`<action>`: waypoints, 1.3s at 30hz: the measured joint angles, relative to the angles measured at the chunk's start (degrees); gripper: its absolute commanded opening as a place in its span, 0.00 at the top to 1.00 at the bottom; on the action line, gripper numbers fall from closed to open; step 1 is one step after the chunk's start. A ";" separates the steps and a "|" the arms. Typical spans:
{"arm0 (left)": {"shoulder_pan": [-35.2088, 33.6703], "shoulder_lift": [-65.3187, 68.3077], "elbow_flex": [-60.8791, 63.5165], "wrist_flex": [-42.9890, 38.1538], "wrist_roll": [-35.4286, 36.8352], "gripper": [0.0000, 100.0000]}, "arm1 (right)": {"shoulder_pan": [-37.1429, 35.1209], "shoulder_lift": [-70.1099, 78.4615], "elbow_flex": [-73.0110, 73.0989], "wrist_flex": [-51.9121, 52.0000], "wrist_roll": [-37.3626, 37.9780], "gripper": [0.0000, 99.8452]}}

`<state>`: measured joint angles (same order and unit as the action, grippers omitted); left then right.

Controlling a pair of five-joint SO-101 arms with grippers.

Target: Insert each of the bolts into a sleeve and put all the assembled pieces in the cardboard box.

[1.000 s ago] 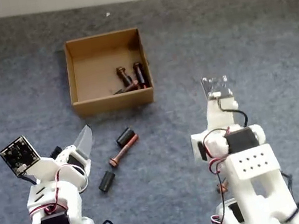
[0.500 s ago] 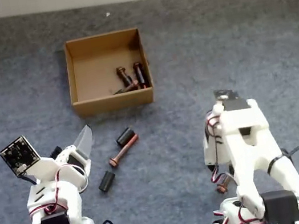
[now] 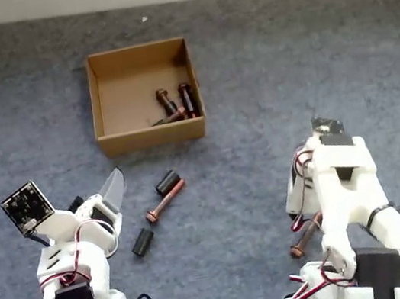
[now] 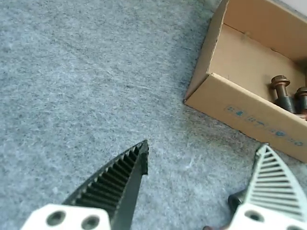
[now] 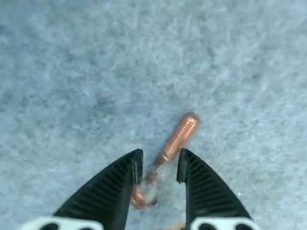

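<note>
Two arms stand at the grey counter [image 3: 263, 68], each with one pincer. There is one cardboard box [image 3: 150, 136] – open-topped, brown, low-walled – towards the far side, nearer the left arm [image 3: 73, 265].

At least two assembled pieces [image 3: 187, 100] lie in the box by its right wall, each a copper-coloured bolt in a black sleeve. Whether a third lies across them I cannot tell. The left wrist view shows two flanged bolt heads [image 4: 280, 82] above the box's front wall.

Two short black cylindrical sleeves lie loose in front of the box: one sleeve [image 3: 167, 182] nearer it, the other sleeve [image 3: 143, 242] closer to the left arm. Between them lies a loose bolt [image 3: 165, 200], slanted, its tip just beside the nearer sleeve.

A second bolt [image 5: 176, 139] – coppery, threaded, head towards the camera – lies by the right arm [image 3: 346, 186].

The left pincer [image 4: 204, 148] is spread wide above bare counter, near the box's front corner. The right pincer [image 5: 159, 155] is parted, one jaw on either side of the second bolt near its head, with gaps showing.
</note>
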<state>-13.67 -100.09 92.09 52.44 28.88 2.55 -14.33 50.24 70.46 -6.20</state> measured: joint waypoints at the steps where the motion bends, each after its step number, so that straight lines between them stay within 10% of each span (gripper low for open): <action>1: 0.00 0.00 0.00 0.00 0.00 0.66 | 0.09 0.97 0.18 -0.97 0.00 0.88; 17: 0.00 0.00 0.00 0.00 0.00 0.66 | -0.62 9.41 -2.29 -3.43 -0.09 1.00; 39: 0.00 0.00 0.00 0.00 0.00 0.66 | -32.70 -5.10 -13.98 -8.18 18.99 1.00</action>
<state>-13.67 -100.09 92.09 52.44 28.88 -30.15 -19.43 36.26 62.29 12.79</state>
